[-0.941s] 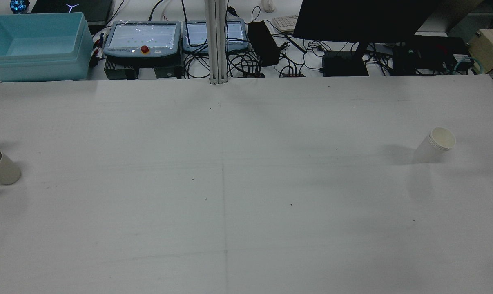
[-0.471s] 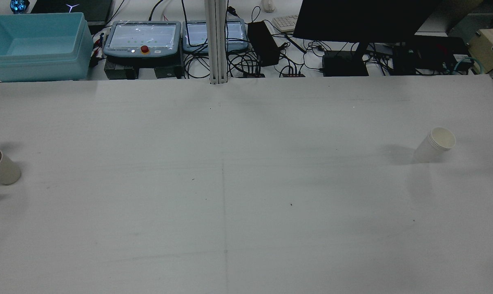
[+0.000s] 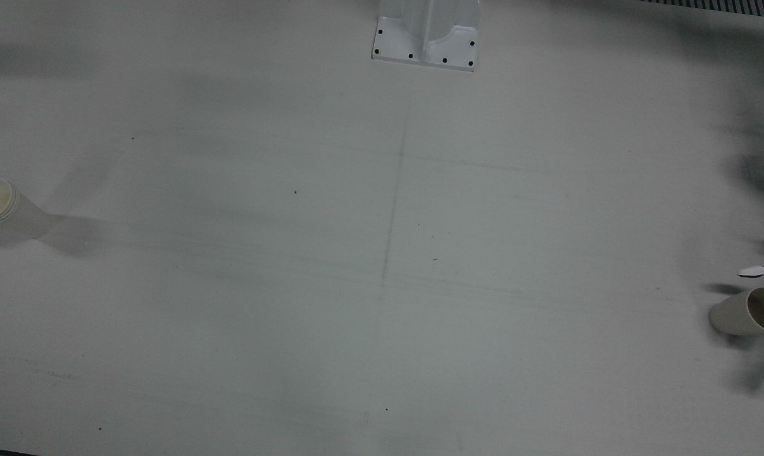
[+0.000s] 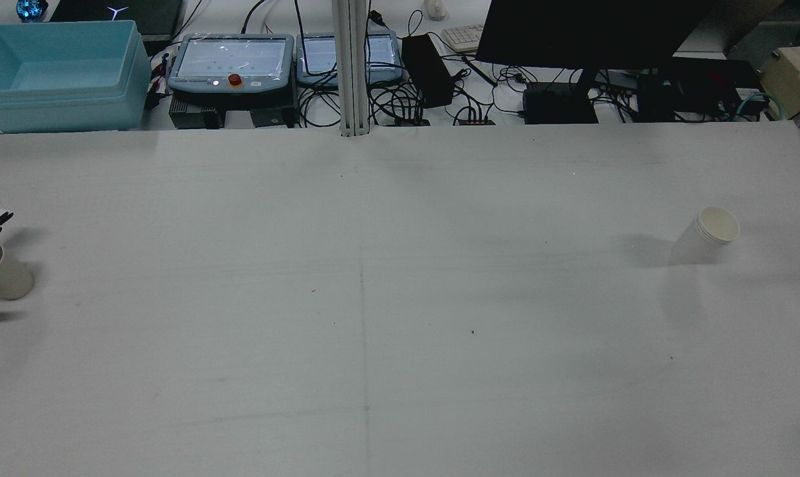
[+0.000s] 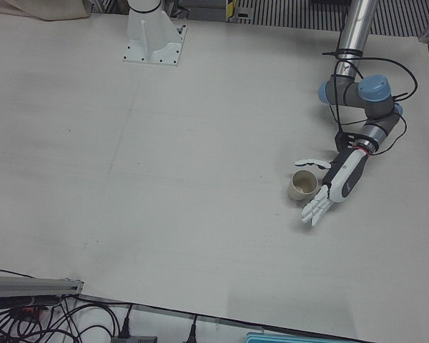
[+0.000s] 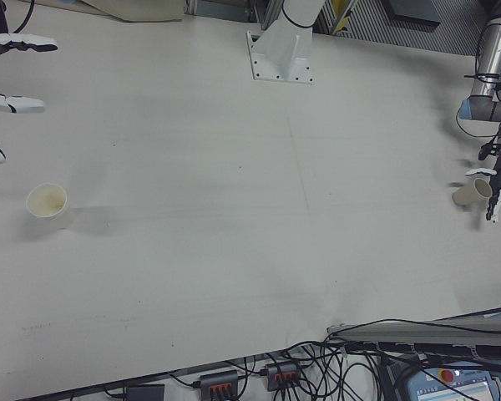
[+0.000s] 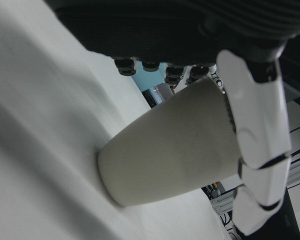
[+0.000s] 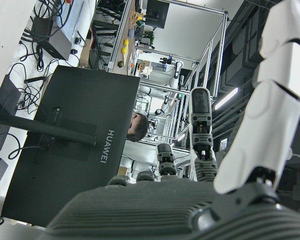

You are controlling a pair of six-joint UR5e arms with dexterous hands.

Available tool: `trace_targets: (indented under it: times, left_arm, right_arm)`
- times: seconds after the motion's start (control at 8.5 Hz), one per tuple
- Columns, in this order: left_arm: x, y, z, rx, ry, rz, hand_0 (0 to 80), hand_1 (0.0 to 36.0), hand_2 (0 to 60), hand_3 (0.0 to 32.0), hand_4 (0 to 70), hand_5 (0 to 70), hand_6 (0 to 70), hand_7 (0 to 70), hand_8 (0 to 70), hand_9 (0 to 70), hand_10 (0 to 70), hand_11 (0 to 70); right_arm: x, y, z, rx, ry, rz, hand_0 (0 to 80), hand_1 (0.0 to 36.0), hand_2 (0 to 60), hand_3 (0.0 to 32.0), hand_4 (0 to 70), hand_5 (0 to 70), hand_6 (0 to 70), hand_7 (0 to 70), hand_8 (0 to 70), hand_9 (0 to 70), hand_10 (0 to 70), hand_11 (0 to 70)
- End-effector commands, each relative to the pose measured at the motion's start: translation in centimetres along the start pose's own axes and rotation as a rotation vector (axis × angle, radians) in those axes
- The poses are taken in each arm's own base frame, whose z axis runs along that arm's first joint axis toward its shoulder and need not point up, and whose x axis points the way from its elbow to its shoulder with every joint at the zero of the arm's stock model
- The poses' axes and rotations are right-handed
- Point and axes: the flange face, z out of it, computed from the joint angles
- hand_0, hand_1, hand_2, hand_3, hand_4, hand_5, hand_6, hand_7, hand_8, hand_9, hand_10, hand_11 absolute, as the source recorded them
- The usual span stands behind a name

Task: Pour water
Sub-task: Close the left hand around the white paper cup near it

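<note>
Reaching for the grab: in the left-front view your left hand point(image 5: 335, 187) is spread wide around the beige paper cup point(image 5: 302, 186) on the white tabletop point(image 5: 164, 157), nothing pinched yet. Right-front view: right hand point(image 6: 8, 71) splayed, well clear of the white paper cup point(image 6: 48, 203). Next, I'd say close up.

2 upright paper cups point(image 5: 302, 186) point(image 6: 48, 203), well apart.

Two paper cups point(image 6: 48, 203) point(image 5: 302, 186), two hands point(image 5: 330, 191) point(image 6: 8, 75), two teach pendants point(image 4: 230, 61) point(image 4: 346, 58), one blue bin point(image 4: 58, 76).
</note>
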Motion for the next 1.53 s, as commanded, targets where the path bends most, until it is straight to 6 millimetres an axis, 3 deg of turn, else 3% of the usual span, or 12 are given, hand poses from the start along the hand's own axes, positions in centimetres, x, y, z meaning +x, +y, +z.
trace_targets:
  times: [0.0,0.35,0.47,0.59,0.71,0.82,0.94,1.06,1.29,1.41]
  left_arm:
    - [-0.4,0.5,1.6,-0.007,0.0,-0.009,50.9,18.8,17.5,0.0,9.3,6.1,4.9,8.1,0.0,0.2,1.8,4.7]
    - [-0.1,1.3,4.0,-0.016,0.006,-0.012,51.3,18.0,16.3,0.0,15.5,8.7,8.0,10.3,1.2,0.6,2.9,6.1]
    - [0.1,1.5,4.4,-0.019,0.01,-0.018,51.7,17.4,16.8,0.0,27.9,19.0,10.4,12.1,2.9,1.1,3.9,7.1]
    - [0.1,1.5,4.5,-0.01,0.005,-0.031,50.9,14.8,21.0,0.0,58.3,55.0,14.2,15.5,5.2,3.2,5.2,8.1]
    - [0.3,1.1,4.2,0.033,0.021,-0.091,51.1,12.9,23.9,0.0,70.0,70.0,21.5,20.8,8.2,6.7,6.1,8.7]
    - [0.3,1.1,4.1,0.053,0.017,-0.134,68.2,23.5,21.2,0.0,70.0,70.0,27.3,23.8,11.7,10.7,8.1,12.5]
    - [0.5,1.6,4.4,0.065,0.009,-0.15,80.0,36.0,51.1,0.0,70.0,70.0,30.7,26.3,14.8,13.9,10.8,18.5]
    - [0.7,1.7,4.4,0.065,0.011,-0.165,80.0,36.0,60.0,0.0,70.0,70.0,31.0,27.0,15.1,14.5,11.6,19.8]
    - [0.7,1.9,4.4,0.066,0.01,-0.214,80.0,36.0,60.0,0.0,70.0,70.0,30.5,27.5,14.9,14.6,11.7,20.1]
    - [1.4,3.0,4.9,0.074,0.007,-0.25,80.0,36.0,60.0,0.0,70.0,70.0,30.0,27.5,14.7,14.4,11.6,19.8]
  right_arm:
    - [-0.2,0.7,0.2,-0.014,-0.003,0.0,49.8,14.5,12.2,0.0,31.2,23.7,7.6,18.4,0.5,2.2,0.0,0.0]
    - [-0.2,0.5,-0.5,-0.004,-0.001,-0.008,49.7,14.5,11.6,0.0,30.1,23.3,6.9,17.4,0.3,2.0,0.0,0.0]
    - [-0.3,0.6,-0.5,-0.007,-0.003,-0.009,49.8,14.5,10.8,0.0,29.2,22.9,6.5,16.7,0.3,1.9,0.0,0.0]
    - [-0.1,0.6,-0.8,-0.004,0.0,-0.009,49.7,14.6,11.4,0.0,30.0,23.4,6.8,17.2,0.3,2.0,0.0,0.0]
    - [-0.2,0.6,-0.8,-0.004,-0.001,-0.011,49.8,14.7,11.6,0.0,29.7,23.6,6.7,17.0,0.3,2.0,0.0,0.0]
    - [-0.2,0.6,-0.8,-0.004,-0.001,-0.011,49.8,14.7,11.5,0.0,29.1,23.6,6.6,16.8,0.3,1.9,0.0,0.0]
    - [-0.2,0.6,-0.8,-0.004,-0.001,-0.011,49.6,14.7,11.8,0.0,28.5,23.4,6.4,16.7,0.2,1.9,0.0,0.0]
    - [-0.3,0.6,-0.8,-0.004,-0.003,-0.009,49.6,14.7,12.0,0.0,28.0,23.0,6.2,16.6,0.2,1.9,0.0,0.0]
    - [0.0,-0.7,-1.2,0.019,0.0,-0.009,48.9,15.2,15.1,0.0,25.8,21.2,5.6,14.6,0.1,1.5,0.0,0.0]
    - [0.8,-3.6,-1.7,0.063,0.013,-0.008,48.2,15.2,16.9,0.0,23.4,18.0,5.1,12.7,0.0,1.1,0.0,0.0]
